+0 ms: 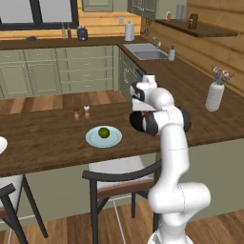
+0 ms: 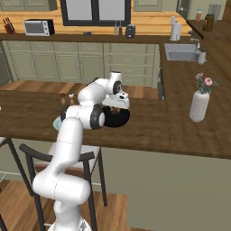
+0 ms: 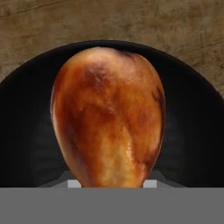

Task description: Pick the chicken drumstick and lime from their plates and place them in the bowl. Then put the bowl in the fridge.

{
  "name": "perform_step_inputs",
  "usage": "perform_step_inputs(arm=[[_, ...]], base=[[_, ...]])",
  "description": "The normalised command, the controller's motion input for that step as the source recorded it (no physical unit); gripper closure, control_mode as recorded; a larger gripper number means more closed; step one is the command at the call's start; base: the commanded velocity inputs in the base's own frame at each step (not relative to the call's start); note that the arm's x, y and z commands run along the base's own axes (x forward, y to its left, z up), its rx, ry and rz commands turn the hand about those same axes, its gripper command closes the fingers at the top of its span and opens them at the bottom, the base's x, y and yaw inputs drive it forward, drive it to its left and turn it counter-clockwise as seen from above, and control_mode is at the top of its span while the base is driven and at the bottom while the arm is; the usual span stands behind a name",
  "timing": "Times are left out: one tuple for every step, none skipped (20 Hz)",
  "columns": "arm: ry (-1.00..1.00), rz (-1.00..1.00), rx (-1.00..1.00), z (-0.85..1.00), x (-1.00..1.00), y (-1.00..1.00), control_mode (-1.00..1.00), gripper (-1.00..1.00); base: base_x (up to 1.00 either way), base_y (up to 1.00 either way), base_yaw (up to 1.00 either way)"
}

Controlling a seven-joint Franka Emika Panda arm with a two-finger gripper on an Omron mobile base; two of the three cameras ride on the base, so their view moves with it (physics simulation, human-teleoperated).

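My gripper [image 2: 118,107] grips the chicken drumstick [image 3: 107,118], its fat end hanging over the black bowl [image 3: 192,131] in my hand view. From the right base view, the bowl [image 2: 118,119] sits around the middle of the counter's [image 2: 171,131] depth. The left base view shows the lime [image 1: 104,132] on its pale blue-green plate [image 1: 104,137], beside my arm.

Glossy orange-brown chicken drumstick [image 3: 107,118]; glossy black bowl [image 3: 192,131]; matt, grained dark wood surface [image 3: 109,22]; smooth pale blue-green plate [image 1: 93,139].
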Motion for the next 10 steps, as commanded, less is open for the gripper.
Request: perform_step_inputs(arm=[[0.10,0.00,0.01,-0.33,-0.01,0.00,-1.00,1.00],[0.05,0.00,0.00,-0.14,0.00,0.00,-1.00,-1.00],[0.05,0.00,0.00,0.00,-0.13,0.00,-1.00,-1.00],[0.03,0.00,0.00,0.00,-0.28,0.00,-1.00,-1.00],[0.00,0.00,0.00,0.00,-0.45,0.00,-1.00,-1.00],[-0.04,0.00,0.00,0.00,-0.47,0.00,-1.00,-1.00],[-0.06,0.00,0.00,0.00,-0.44,0.00,-1.00,-1.00],[-0.05,0.00,0.00,0.00,-0.48,0.01,-1.00,-1.00],[-0.04,0.00,-0.03,-0.07,-0.65,0.06,-1.00,-1.00],[-0.05,0.00,-0.07,-0.26,-0.86,0.06,-1.00,-1.00]], base=[[0.00,0.00,0.00],[0.00,0.00,0.00],[0.00,0.00,0.00],[0.00,0.00,0.00],[0.00,0.00,0.00],[0.00,0.00,0.00],[0.00,0.00,0.00],[0.00,0.00,0.00],[0.00,0.00,0.00],[0.00,0.00,0.00]])
